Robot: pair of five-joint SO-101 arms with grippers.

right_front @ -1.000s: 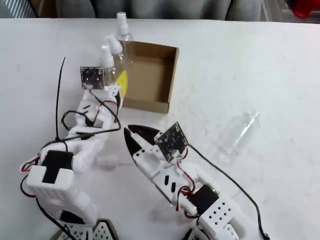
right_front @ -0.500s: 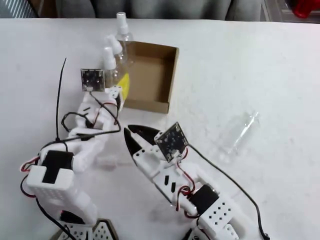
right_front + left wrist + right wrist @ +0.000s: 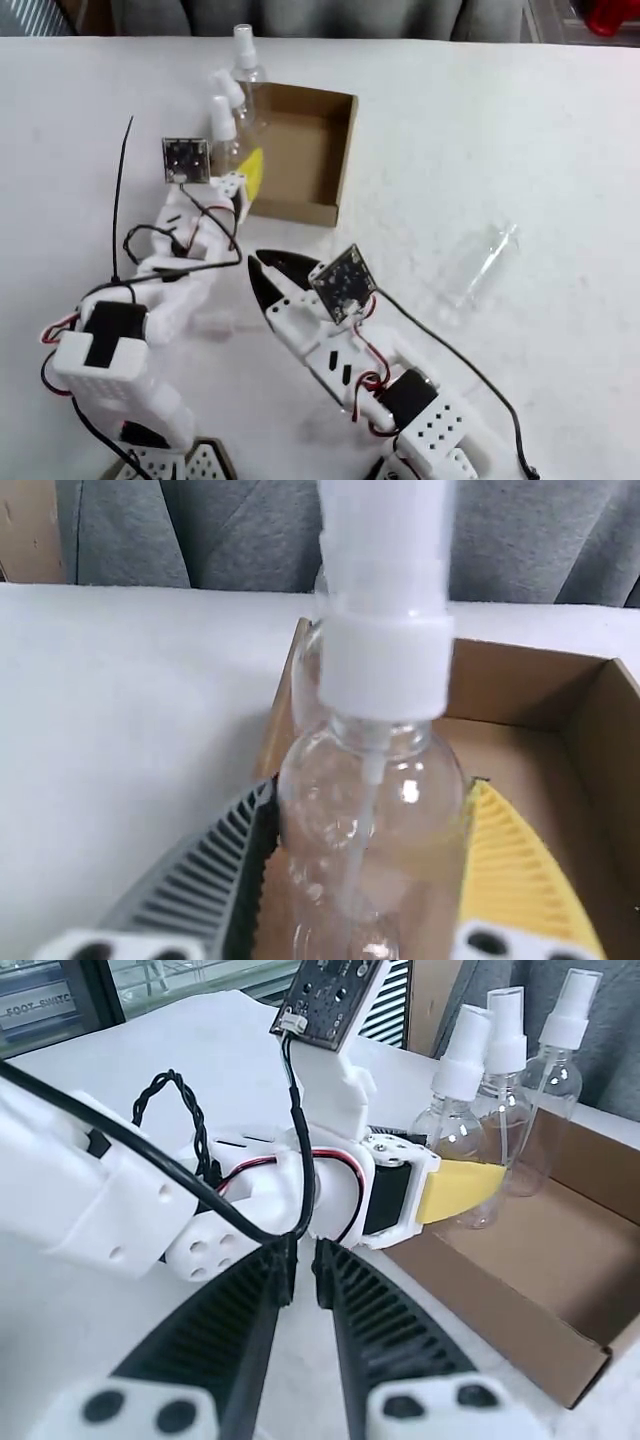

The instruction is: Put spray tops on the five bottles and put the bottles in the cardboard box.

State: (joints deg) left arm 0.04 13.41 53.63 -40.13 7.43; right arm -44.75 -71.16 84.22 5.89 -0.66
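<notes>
Standing upright in left pincer [image 3: 372, 798] — bottle [image 3: 366, 765]

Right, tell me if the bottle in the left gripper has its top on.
On: a white spray top caps the bottle in the left gripper.

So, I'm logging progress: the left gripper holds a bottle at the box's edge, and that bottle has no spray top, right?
No. The bottle in the left gripper has a white spray top on, as the left wrist view shows. It is held at the edge of the box.
</notes>
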